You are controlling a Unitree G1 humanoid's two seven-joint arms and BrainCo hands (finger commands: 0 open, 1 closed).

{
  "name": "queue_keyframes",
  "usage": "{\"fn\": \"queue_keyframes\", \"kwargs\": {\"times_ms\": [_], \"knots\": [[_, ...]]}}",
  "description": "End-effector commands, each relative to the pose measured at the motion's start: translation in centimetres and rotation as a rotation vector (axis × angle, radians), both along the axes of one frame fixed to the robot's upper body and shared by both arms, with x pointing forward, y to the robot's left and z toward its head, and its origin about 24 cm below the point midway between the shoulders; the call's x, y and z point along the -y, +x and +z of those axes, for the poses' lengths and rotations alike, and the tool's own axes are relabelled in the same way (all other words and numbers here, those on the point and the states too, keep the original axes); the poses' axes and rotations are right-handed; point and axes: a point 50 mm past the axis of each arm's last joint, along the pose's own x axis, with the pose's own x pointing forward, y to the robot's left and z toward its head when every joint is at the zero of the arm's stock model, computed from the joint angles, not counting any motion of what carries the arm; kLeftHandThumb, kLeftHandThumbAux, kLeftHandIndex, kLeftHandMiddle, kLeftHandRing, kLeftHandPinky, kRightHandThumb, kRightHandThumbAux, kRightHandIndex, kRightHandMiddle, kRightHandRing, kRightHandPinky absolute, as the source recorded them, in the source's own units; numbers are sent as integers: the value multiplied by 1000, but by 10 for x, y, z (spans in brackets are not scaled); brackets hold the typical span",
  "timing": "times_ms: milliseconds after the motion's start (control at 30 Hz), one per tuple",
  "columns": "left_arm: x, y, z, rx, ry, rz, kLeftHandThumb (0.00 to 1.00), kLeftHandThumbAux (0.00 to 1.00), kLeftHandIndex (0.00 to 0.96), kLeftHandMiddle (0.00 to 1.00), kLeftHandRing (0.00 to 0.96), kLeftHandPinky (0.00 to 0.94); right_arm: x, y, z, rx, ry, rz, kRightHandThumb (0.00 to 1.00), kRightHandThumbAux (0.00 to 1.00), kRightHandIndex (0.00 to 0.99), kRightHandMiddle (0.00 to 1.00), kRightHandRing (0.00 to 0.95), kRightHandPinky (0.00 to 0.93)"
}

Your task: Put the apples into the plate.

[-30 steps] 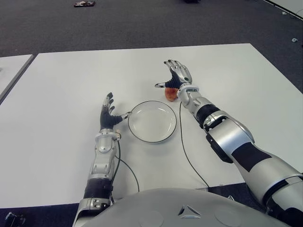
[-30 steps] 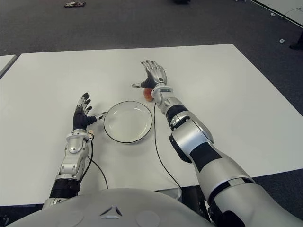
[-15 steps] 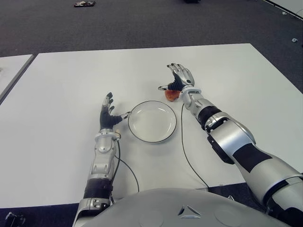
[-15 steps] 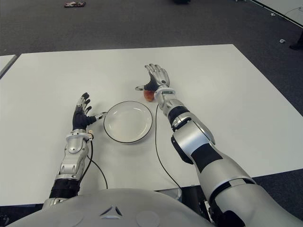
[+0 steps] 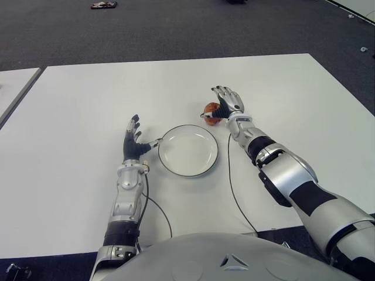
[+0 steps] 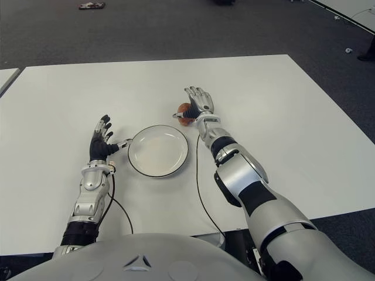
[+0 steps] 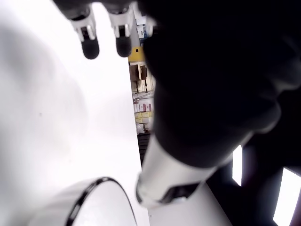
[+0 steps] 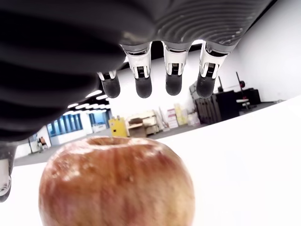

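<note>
A red apple [image 5: 210, 110] sits on the white table [image 5: 82, 99] just beyond the right part of the white, dark-rimmed plate [image 5: 187, 152], which holds nothing. My right hand [image 5: 227, 100] is at the apple's right side, fingers spread and arched over it without closing. In the right wrist view the apple [image 8: 117, 183] fills the space before the palm, with the fingertips [image 8: 173, 77] stretched above it. My left hand [image 5: 133, 139] shows open beside the plate's left rim, its thumb close to the rim [image 7: 108, 181].
A thin black cable [image 5: 229, 181] runs along the table from my right forearm toward the front edge. A second table [image 5: 12, 88] stands at the left across a narrow gap. Dark carpet [image 5: 176, 29] lies beyond the far edge.
My right hand has moved down and a little to the right, uncovering the apple, which now shows at its left. The apple, plate and left hand have not moved.
</note>
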Motion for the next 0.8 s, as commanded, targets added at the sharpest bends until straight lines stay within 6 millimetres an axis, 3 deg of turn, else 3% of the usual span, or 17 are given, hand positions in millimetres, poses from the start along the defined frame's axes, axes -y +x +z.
{"fn": "queue_keyframes", "kwargs": {"times_ms": [33,800], "knots": [[-3,-3,-1,-6,11,5,0,341,0,0,0,23,8,-6,-12,-51,-33,-20,10,480,0,0,0,0],[-2,-3,-1,-7,13,3,0,339,0,0,0,23,9,-16,-27,-103,-116,6,6,491,0,0,0,0]]}}
